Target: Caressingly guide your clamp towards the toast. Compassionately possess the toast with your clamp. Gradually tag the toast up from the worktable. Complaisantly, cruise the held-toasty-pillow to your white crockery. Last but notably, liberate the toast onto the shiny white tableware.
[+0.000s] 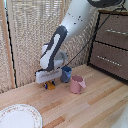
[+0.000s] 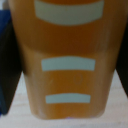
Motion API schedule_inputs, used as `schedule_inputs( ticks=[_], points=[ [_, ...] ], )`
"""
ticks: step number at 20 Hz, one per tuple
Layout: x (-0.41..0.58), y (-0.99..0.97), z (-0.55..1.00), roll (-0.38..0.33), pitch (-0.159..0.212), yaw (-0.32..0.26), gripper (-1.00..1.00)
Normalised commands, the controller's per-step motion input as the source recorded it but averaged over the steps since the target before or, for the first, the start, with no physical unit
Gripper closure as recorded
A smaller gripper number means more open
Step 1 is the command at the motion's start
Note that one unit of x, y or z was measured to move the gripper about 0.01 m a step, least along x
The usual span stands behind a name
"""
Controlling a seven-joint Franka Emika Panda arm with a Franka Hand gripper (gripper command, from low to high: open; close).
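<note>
The toast (image 1: 50, 86) is a small orange-yellow block on the wooden worktable (image 1: 85, 107), just left of the blue cup. My clamp (image 1: 48, 84) reaches straight down onto it, its white housing right above the block. In the wrist view the toast (image 2: 67, 45) fills the picture, orange with pale stripes, and my clamp (image 2: 67, 80) has its dark fingers (image 2: 7, 65) open at both of the toast's sides. Pale wood shows beneath the block. The white plate (image 1: 19, 117) lies at the near edge, toward the exterior view's left.
A blue cup (image 1: 66, 74) stands right beside the clamp, on the exterior view's right. A pink cup (image 1: 77, 84) stands a little further right. A dark brown drawer cabinet (image 1: 112, 45) is at the back right. A slatted screen (image 1: 30, 35) stands behind.
</note>
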Motion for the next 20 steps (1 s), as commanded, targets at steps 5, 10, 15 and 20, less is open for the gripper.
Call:
schedule_inputs(
  ticks=[5, 10, 15, 20],
  points=[
    [-0.085, 0.07, 0.82, 0.018, 0.064, -0.096, 1.00],
    [-0.201, 0.23, 0.76, 0.060, 0.057, -0.076, 1.00],
    [-0.419, 0.52, 0.67, 0.043, 0.000, -0.031, 1.00],
    [-0.412, 0.68, 0.52, 0.000, 0.000, -0.021, 1.00]
  ],
)
